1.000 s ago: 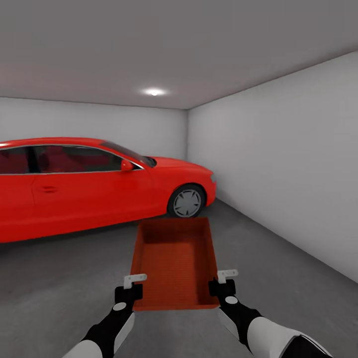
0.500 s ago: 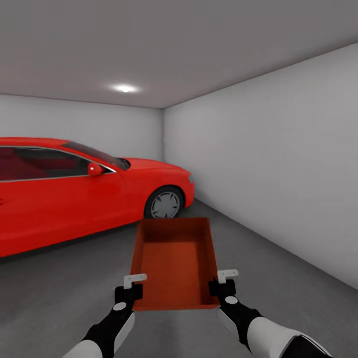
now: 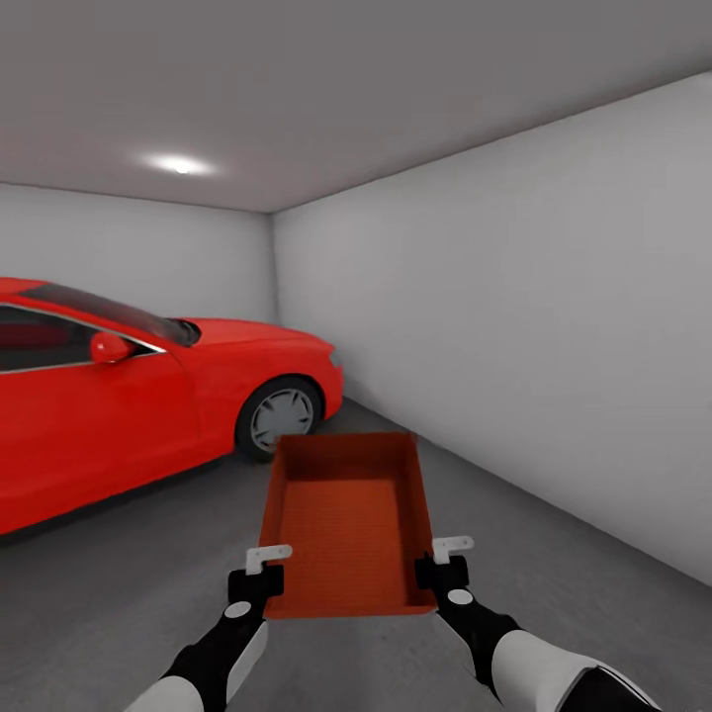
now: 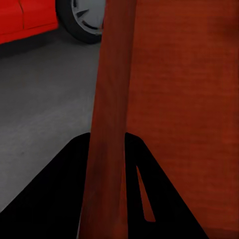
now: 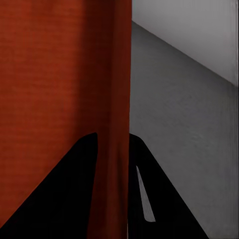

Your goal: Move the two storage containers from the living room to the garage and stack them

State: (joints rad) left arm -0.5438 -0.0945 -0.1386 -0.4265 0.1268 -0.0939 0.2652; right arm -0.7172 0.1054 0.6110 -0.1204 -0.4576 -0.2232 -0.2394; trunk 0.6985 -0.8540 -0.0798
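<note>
Evenly, both arms reach forward, left claw [image 3: 260, 577] and right claw [image 3: 442, 566] clamped on the storage container's [image 3: 346, 519] side walls

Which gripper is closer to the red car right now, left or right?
Left. The left gripper clamps the storage container's wall on the side facing the red car; the right gripper clamps the far wall.
</note>
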